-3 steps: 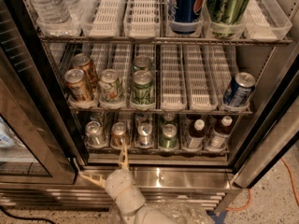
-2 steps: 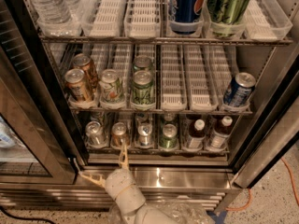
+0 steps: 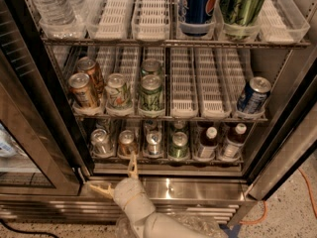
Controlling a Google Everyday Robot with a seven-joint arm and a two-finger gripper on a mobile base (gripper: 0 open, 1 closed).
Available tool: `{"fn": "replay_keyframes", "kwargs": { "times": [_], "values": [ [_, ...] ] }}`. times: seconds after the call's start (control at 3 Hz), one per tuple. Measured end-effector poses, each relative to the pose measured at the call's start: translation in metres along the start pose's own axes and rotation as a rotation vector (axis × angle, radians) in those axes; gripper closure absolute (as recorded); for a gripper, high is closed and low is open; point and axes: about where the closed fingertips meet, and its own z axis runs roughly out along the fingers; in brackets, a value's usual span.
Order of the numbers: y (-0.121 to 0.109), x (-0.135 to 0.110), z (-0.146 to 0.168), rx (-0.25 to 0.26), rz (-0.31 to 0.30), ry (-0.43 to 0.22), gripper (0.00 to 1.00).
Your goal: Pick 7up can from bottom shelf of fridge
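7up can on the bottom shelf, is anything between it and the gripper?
Nothing but the low front rail of the bottom shelf. The open gripper sits below and in front of the 7up can, which stands in the fourth lane from the left; the copper-brown can is two lanes to its left.

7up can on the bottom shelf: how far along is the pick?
Done: the fridge is open and the gripper is open, low in front of the bottom shelf. In hand: nothing; the 7up can stands untouched right of the middle. Left: reach in, close on it, lift out.
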Motion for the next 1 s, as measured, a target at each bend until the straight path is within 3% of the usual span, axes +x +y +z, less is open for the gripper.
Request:
{"fn": "replay_keyframes", "kwargs": {
  "times": [0.33,1.0],
  "values": [
    [-0.0012,0.0173,0.0015,-0.024,0.028,0.054,0.0],
    [-0.0011,0.0124,0.0021,-0.022,0.018,0.026,0.0]
  ]
}}
